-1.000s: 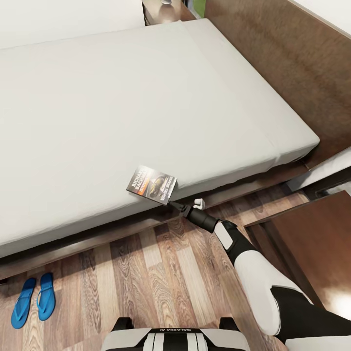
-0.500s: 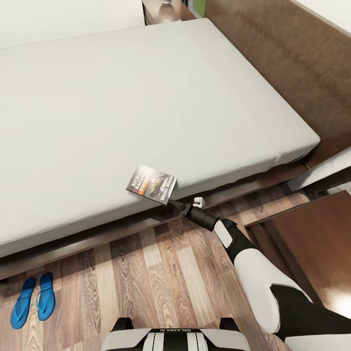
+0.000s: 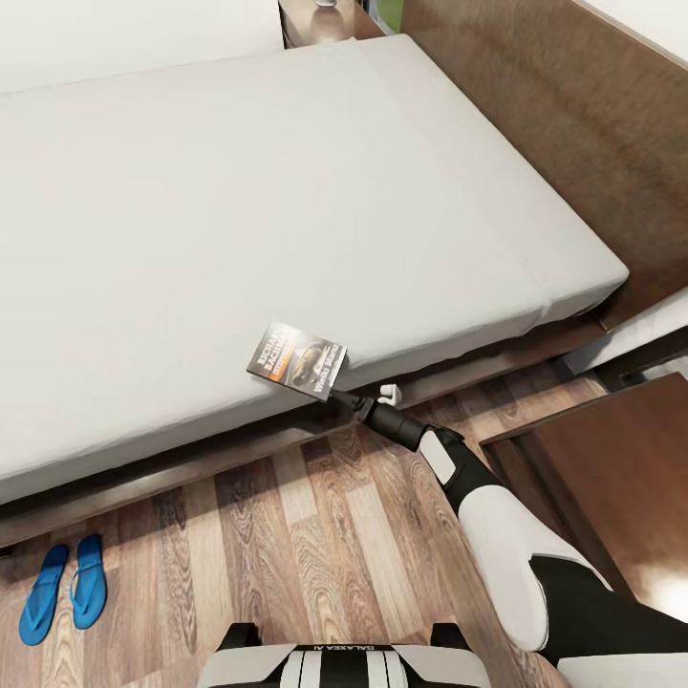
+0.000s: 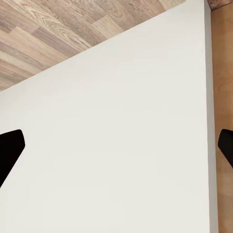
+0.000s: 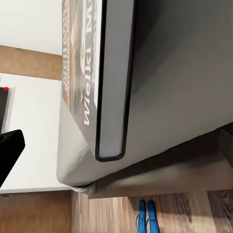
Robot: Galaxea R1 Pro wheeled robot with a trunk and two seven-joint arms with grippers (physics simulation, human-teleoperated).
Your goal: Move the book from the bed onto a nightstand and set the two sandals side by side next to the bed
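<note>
Barely anything changed over the last second: we crept our right gripper (image 3: 336, 397) toward the book's (image 3: 297, 360) 5 o'clock corner, fingers wide in the wrist view, nothing grasped, book on the bed (image 3: 287, 191).

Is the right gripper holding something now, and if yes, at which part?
It cannot be told. The right gripper reaches the near corner of the book at the bed's edge, but no closed hold shows.

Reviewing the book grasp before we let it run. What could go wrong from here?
1. The book lies at the mattress edge, overhanging it; a push from the right gripper could tip it onto the floor.
2. In the right wrist view the fingers look spread, nothing clamped, so a lift now would leave the book behind.
3. The gripper sits low beside the bed frame and could catch on it.
</note>
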